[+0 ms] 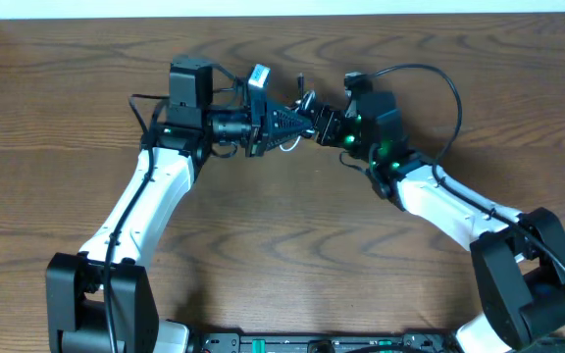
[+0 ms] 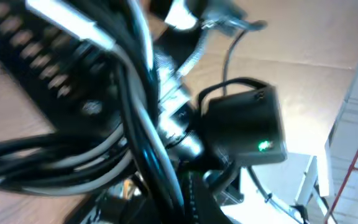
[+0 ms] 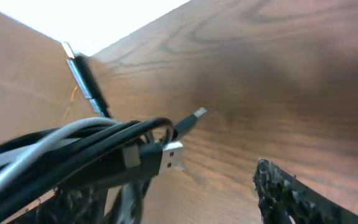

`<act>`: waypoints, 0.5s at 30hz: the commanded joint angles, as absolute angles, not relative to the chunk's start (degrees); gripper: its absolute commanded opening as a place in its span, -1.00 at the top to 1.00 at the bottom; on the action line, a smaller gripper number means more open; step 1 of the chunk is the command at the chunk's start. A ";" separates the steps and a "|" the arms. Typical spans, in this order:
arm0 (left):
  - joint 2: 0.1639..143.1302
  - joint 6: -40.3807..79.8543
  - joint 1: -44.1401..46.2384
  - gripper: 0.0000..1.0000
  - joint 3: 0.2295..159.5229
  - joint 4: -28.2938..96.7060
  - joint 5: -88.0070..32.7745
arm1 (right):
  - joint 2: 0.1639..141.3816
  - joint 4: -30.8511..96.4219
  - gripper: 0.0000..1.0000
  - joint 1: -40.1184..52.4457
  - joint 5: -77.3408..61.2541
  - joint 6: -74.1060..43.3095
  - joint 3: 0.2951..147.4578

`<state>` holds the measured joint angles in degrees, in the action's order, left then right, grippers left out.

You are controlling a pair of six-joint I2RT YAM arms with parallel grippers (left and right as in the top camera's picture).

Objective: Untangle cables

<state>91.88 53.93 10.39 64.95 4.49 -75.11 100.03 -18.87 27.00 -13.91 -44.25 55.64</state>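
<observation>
Upper centre, the left pincer (image 1: 305,117) pinches the cables (image 3: 104,142) above the bench (image 1: 282,255) (presumably to tease them apart); the right pincer (image 3: 166,186) is spread alongside.

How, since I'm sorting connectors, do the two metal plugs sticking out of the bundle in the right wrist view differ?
The upper plug is slim and tilts up to the left; the lower plug is broader and lies nearly level. The upper plug juts clear of the bundle; the lower plug hugs it. Both have silver tips.
</observation>
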 commanded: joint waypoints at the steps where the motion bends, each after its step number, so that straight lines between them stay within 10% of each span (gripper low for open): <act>1: 91.70 60.38 10.74 0.85 65.78 -5.52 -79.88 | 100.42 -16.45 -0.42 27.70 -4.58 -50.83 56.47; 8: 91.70 84.82 10.55 0.85 65.78 -54.92 -80.60 | 100.42 -6.22 -0.36 25.10 -3.57 -49.06 56.47; 15: 91.72 76.12 8.05 0.85 65.76 -59.20 -80.58 | 100.40 9.85 -0.36 21.45 -10.72 -42.48 56.47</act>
